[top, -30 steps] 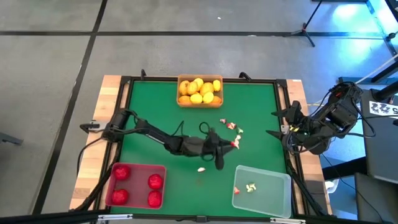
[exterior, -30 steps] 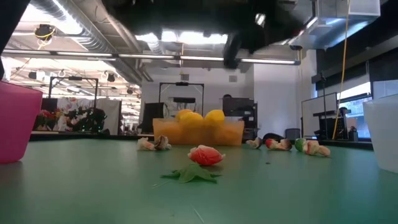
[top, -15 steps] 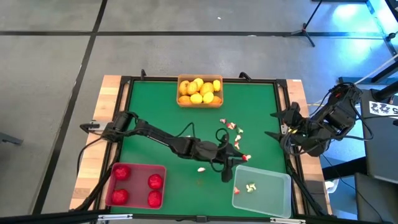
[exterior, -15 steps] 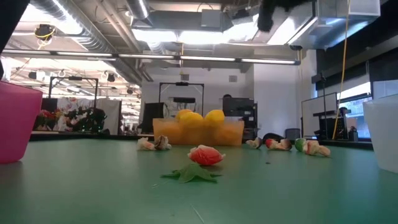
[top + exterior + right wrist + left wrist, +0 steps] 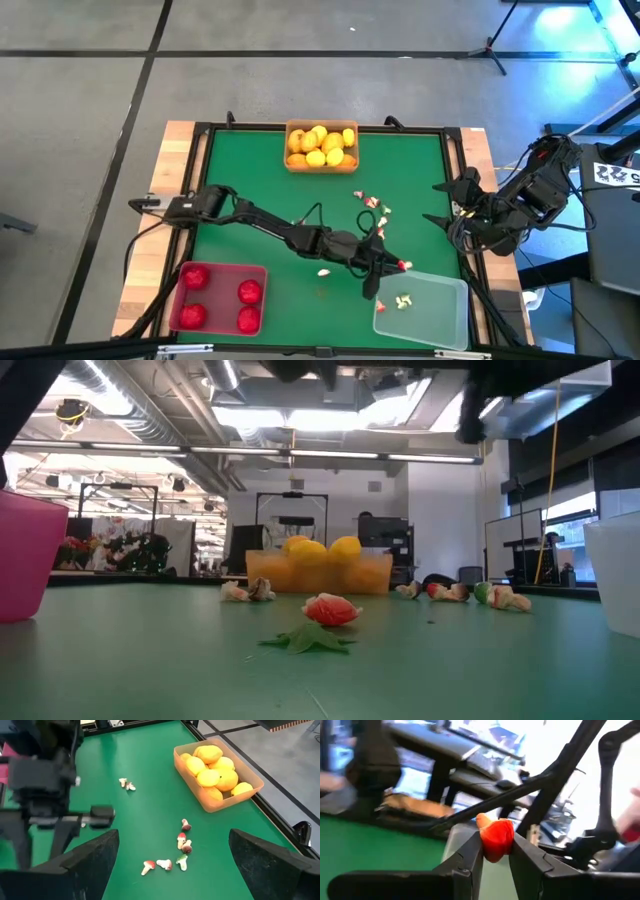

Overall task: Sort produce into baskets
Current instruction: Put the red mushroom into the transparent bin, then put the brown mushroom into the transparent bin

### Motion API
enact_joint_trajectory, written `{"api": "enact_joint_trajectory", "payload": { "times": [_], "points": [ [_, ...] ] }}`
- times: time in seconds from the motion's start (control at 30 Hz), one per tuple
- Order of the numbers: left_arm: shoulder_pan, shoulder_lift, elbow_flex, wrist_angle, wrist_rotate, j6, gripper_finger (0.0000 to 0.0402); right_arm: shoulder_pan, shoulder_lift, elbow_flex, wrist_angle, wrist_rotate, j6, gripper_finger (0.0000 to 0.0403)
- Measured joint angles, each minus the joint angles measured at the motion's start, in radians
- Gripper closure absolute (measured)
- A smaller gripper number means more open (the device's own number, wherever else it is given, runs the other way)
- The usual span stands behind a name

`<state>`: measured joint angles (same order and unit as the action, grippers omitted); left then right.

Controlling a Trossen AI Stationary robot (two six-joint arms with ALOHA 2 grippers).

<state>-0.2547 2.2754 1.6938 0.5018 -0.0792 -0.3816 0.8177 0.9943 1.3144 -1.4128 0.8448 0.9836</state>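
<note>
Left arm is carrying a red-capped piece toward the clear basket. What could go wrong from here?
The left gripper pinches the small red piece only at its fingertips, so it may slip out early.

In the high view it hangs at the far edge of the clear basket; released now, the piece could hit the rim and bounce onto the green table.

The right gripper waits open at the table's right edge.

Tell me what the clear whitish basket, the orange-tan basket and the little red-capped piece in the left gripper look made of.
The clear whitish basket looks like thin translucent plastic: the green mat shows through it. The orange-tan basket looks the same, tinted, its yellow fruits visible through the wall. The little red-capped piece, pinched in the left gripper, looks like smooth moulded plastic or rubber; which one is unclear.
</note>
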Motion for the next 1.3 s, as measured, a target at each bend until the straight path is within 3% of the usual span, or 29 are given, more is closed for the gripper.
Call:
{"api": "enact_joint_trajectory", "payload": {
  "times": [0.1,0.27,0.53,0.83,0.93,1.07,1.3],
  "points": [
    [-0.007,0.074,0.134,-0.075,0.046,0.033,0.032,0.0,0.003,0.0,0.001,0.002,0.0,0.0029],
    [-0.019,0.155,0.309,-0.344,0.089,0.104,0.032,0.0,0.005,0.0,0.008,-0.006,0.0,0.0029],
    [-0.033,0.166,0.314,-0.477,0.104,0.174,0.0302,0.0,0.005,0.0,0.008,-0.018,0.0,0.0029],
    [-0.03,0.165,0.314,-0.487,0.165,0.129,0.0204,0.0,0.005,0.0,0.008,-0.027,0.0,0.0029],
    [-0.02,0.163,0.316,-0.497,0.16,0.036,0.0178,0.0,0.005,0.0,0.008,-0.027,0.0,0.0029],
    [0.031,0.125,0.327,-0.563,0.149,-0.038,0.0168,0.0,0.005,0.0,0.008,-0.029,0.0,0.0029],
    [0.125,0.031,0.332,-0.698,0.089,0.074,0.0167,0.0,0.005,0.0,0.006,-0.035,0.0,0.0029]
  ]
}}
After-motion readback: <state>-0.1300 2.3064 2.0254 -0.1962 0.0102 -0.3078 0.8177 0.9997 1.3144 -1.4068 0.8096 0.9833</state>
